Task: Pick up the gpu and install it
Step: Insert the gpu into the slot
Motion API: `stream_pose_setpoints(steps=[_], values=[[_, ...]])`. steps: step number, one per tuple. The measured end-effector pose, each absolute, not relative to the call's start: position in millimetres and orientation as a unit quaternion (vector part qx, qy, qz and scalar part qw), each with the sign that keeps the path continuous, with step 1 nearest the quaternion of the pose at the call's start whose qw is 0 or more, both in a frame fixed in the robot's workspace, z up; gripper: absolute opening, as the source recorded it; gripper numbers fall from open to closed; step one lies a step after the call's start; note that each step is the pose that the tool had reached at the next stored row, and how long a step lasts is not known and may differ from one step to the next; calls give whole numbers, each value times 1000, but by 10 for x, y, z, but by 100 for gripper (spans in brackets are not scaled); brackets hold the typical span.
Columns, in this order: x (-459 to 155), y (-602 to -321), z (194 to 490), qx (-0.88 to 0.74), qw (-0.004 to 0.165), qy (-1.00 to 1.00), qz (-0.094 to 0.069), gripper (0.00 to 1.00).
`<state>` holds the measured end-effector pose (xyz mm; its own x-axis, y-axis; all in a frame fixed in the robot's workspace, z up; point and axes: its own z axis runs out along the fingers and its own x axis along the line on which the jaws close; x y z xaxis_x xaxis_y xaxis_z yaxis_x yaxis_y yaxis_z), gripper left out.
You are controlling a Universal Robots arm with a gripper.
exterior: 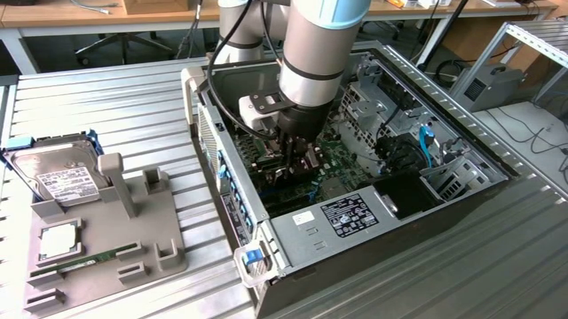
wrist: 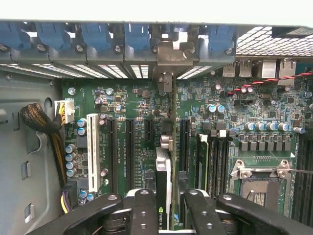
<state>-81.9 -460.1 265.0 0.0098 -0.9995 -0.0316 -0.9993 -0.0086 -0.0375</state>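
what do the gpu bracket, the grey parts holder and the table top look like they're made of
gpu bracket: probably bare sheet metal, dull tan-silver and folded at the end. Grey parts holder: looks like matte moulded or printed plastic, uniform grey with blocky uprights. Table top: likely aluminium, silvery ribbed slats with a soft sheen.

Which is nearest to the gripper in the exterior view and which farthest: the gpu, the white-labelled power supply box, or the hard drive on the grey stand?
From the gripper:
1. The gpu, between the fingers, edge-on over the motherboard inside the case.
2. The power supply box, in the case's near corner.
3. The hard drive, outside the case, far toward the exterior view's left.
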Motion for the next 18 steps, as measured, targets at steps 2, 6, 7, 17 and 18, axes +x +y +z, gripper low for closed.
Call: stream_pose_setpoints(steps=[2, 6, 7, 17, 18], values=[[-819, -4601, 2650, -710, 24, 704, -2, 27], [-819, -4601, 2650, -710, 24, 704, -2, 27], [-819, -4601, 2650, -710, 24, 704, -2, 27], [-887, -4600, 2650, -710, 25, 704, -2, 27], [-890, -4600, 2650, -710, 25, 704, -2, 27]])
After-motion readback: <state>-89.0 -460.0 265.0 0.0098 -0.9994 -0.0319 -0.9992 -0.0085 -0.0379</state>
